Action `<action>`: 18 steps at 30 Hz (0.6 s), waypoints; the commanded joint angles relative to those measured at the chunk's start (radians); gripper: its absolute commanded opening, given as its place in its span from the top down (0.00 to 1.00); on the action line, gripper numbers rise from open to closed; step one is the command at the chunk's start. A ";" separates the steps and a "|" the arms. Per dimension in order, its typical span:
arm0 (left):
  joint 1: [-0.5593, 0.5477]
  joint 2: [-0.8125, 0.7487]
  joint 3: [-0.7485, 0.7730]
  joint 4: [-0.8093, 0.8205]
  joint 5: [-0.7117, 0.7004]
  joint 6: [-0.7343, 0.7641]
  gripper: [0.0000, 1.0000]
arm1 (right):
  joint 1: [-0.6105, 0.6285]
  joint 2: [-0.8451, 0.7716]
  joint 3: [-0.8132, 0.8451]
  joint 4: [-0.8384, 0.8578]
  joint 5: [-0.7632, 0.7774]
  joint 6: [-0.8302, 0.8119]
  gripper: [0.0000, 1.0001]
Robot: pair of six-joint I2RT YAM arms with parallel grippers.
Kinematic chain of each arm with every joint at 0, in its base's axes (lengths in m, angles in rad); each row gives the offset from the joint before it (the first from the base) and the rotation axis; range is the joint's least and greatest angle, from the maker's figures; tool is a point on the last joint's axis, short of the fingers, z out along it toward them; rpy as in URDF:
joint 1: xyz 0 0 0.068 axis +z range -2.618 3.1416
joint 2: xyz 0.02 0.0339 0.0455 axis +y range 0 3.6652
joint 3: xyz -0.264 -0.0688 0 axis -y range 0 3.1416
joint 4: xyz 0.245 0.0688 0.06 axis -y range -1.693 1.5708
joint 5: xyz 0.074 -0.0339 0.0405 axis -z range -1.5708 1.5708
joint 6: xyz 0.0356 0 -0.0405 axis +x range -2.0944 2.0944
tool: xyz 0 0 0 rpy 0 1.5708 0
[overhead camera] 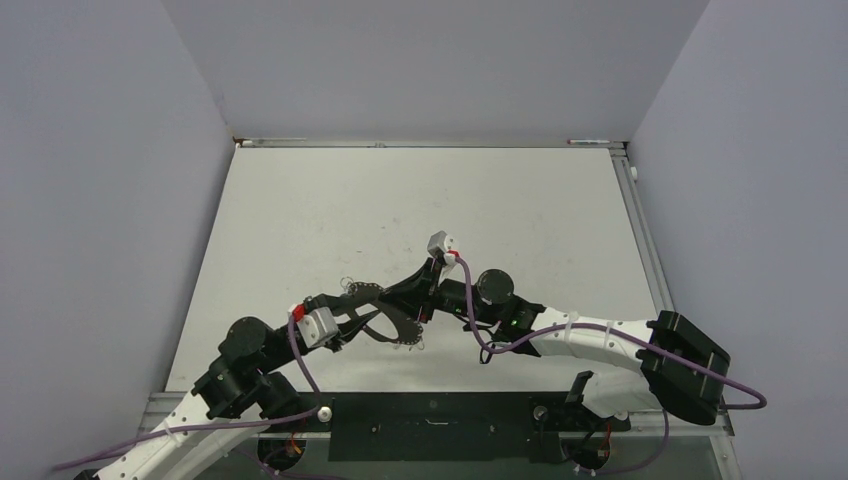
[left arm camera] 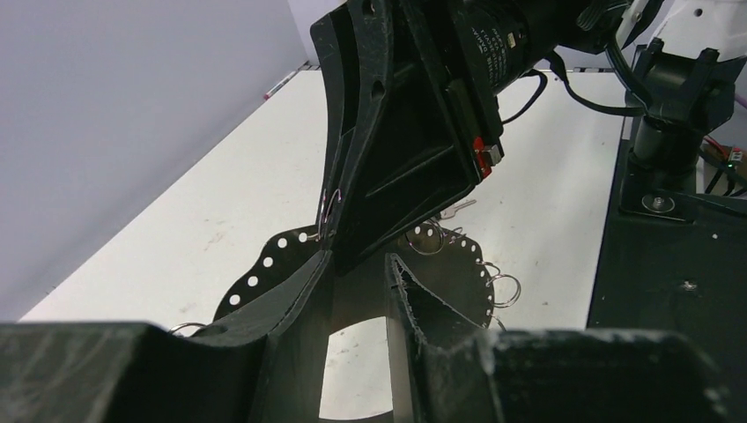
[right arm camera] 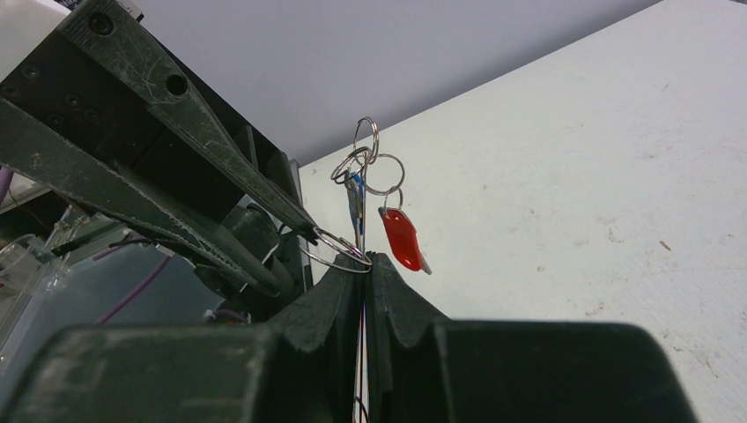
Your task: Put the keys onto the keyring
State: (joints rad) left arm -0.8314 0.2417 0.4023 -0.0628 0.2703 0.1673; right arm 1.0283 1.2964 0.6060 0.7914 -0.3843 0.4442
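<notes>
My right gripper (right arm camera: 366,258) is shut on the black disc (right arm camera: 355,194), which stands edge-on between its fingers. A thin silver keyring (right arm camera: 337,253) loops at the fingertips. Several smaller rings (right arm camera: 382,174) hang above it, and the red key (right arm camera: 401,238) dangles from them. My left gripper (left arm camera: 357,260) is open, and one fingertip (right arm camera: 305,231) touches the keyring's wire. In the top view both grippers, left (overhead camera: 365,315) and right (overhead camera: 420,303), meet at mid-table. The black key is not in view.
A black round disc (left arm camera: 264,260) with holes along its rim and small split rings (left arm camera: 505,289) on it is held above the white table between both grippers, also seen from the top (overhead camera: 398,333). Grey walls surround the table (overhead camera: 420,200). The arm bases stand at the near edge.
</notes>
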 commanded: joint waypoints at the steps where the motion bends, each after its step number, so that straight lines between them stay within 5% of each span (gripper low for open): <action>1: -0.004 -0.015 -0.011 0.110 -0.005 0.051 0.76 | 0.008 -0.035 0.015 0.078 -0.031 0.022 0.95; 18: -0.003 -0.014 -0.023 0.127 -0.014 0.066 0.81 | 0.035 -0.040 0.016 0.092 -0.050 0.010 0.95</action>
State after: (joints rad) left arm -0.8314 0.2214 0.3817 0.0105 0.2466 0.2249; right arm 1.0512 1.2961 0.6056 0.7921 -0.4133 0.4507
